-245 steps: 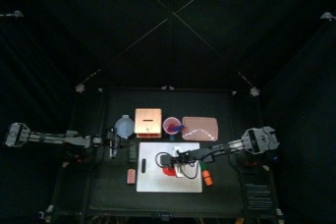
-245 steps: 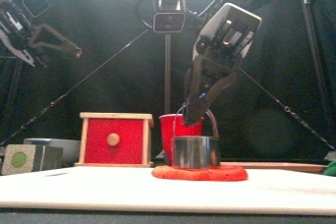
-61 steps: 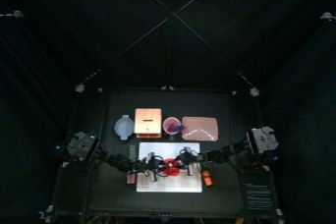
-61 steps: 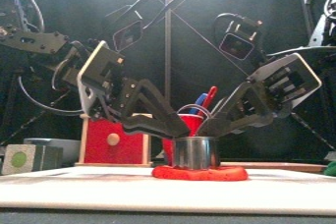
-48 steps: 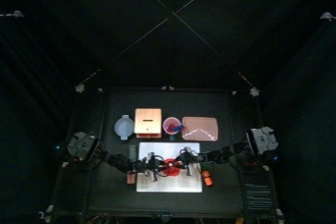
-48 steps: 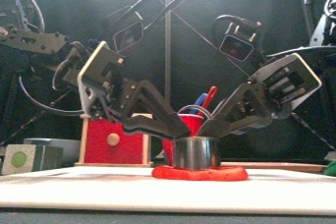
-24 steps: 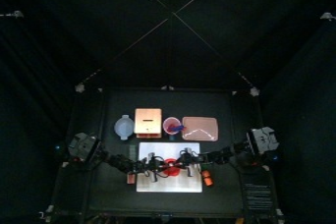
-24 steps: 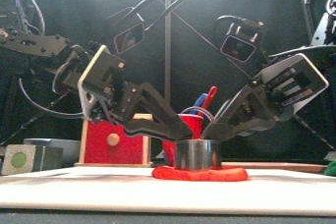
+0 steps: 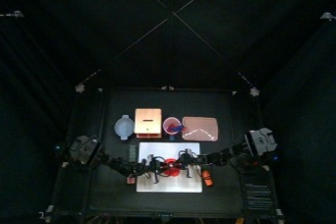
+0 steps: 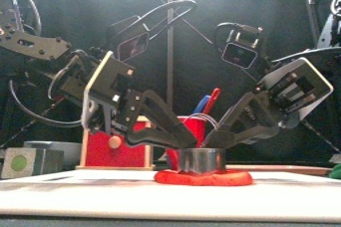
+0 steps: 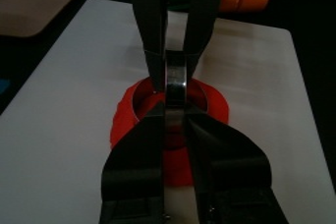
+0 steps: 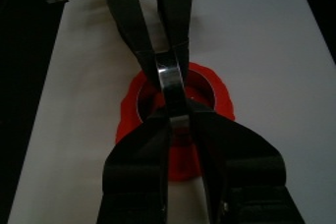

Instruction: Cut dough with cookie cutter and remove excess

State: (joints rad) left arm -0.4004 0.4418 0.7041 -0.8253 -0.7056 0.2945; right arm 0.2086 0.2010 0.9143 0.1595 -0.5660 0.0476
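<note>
The red dough (image 10: 200, 177) lies flat on the white mat (image 10: 80, 191), with a metal ring cookie cutter (image 10: 200, 158) standing in its middle. My left gripper (image 10: 178, 151) comes from the left and is shut on the cutter's handle. My right gripper (image 10: 221, 151) is shut on the same handle. In the left wrist view my jaws (image 11: 175, 98) pinch the metal handle over the dough (image 11: 129, 120). The right wrist view shows the same: gripper (image 12: 171, 95), dough (image 12: 221, 98). In the top view both grippers meet over the dough (image 9: 170, 169). The excess rim still joins the rest.
Behind the mat stand a red box (image 10: 102, 151), a red cup (image 10: 190, 127) with a blue stick (image 10: 209, 102), and a grey box (image 10: 47, 153). The top view shows a tan board (image 9: 148, 122), a pale blue bowl (image 9: 172, 125), a wooden box (image 9: 201, 127) and orange sticks (image 9: 210, 179).
Five seconds ago only the right gripper held the cutter and the left arm was off to the left. Over the last second both arms have sunk slightly at the cutter.
</note>
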